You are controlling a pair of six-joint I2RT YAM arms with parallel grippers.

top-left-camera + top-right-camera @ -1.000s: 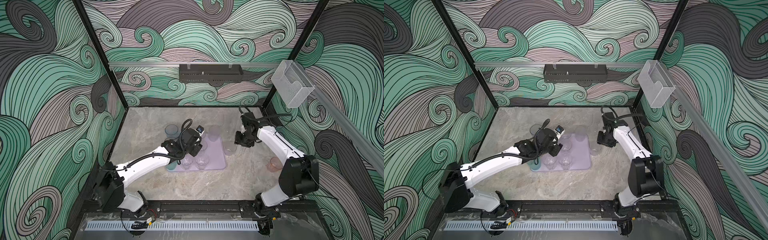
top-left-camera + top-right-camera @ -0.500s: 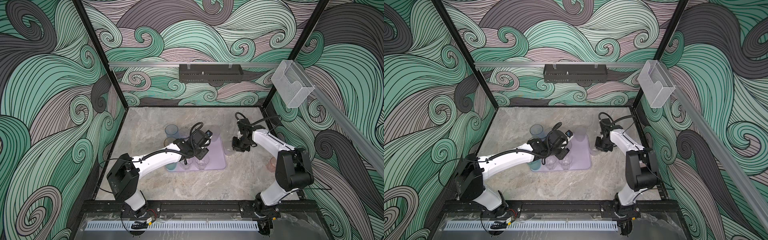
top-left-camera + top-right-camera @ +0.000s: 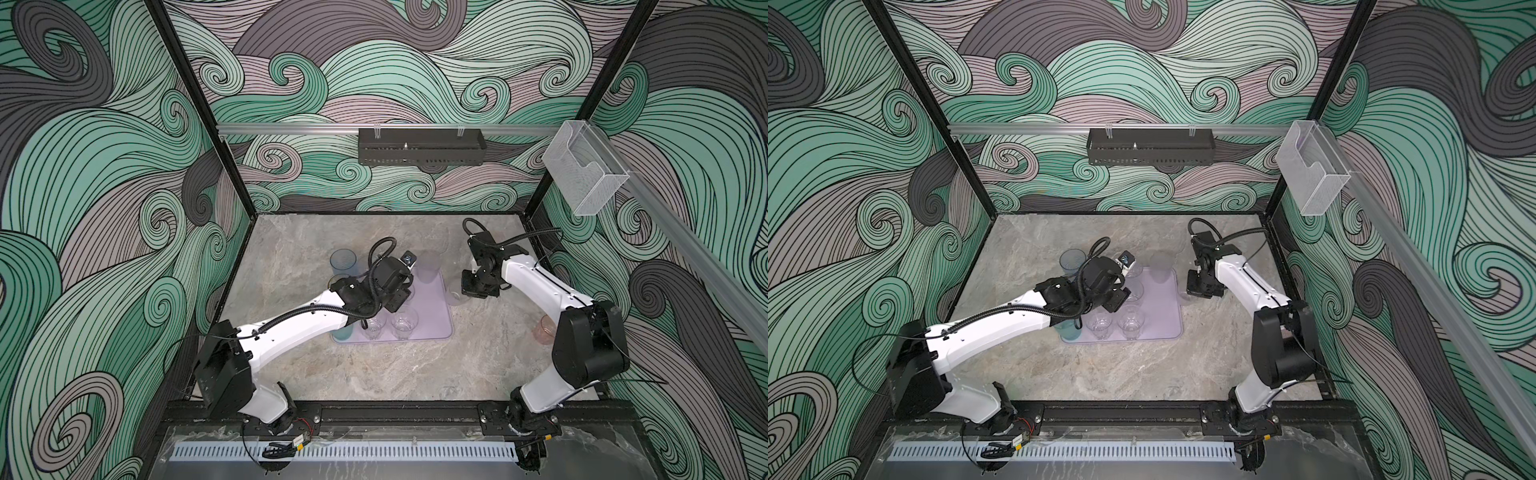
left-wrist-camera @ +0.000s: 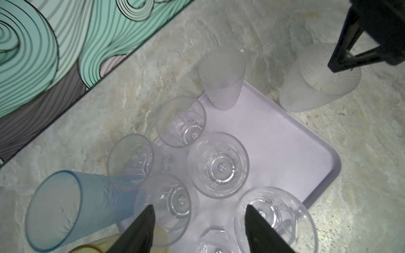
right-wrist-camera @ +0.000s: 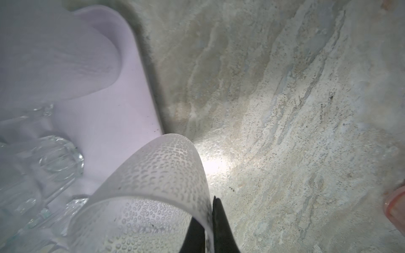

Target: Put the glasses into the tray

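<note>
Swirl-patterned walls [image 3: 374, 83] enclose a marbled table [image 3: 374, 374], with the lavender tray [image 3: 434, 322] lying at its middle. Clear glasses [image 3: 404, 323] stand upright in the tray, and a frosted tumbler [image 3: 428, 268] stands at its far right corner. The left tool [image 4: 199, 216] hovers over the glasses, spread wide and gripping nothing. The right tool [image 5: 209, 215] pinches the rim of a frosted cup [image 5: 157, 175], which is just outside the tray's right edge. A pink cup [image 3: 543, 330] sits well apart.
</note>
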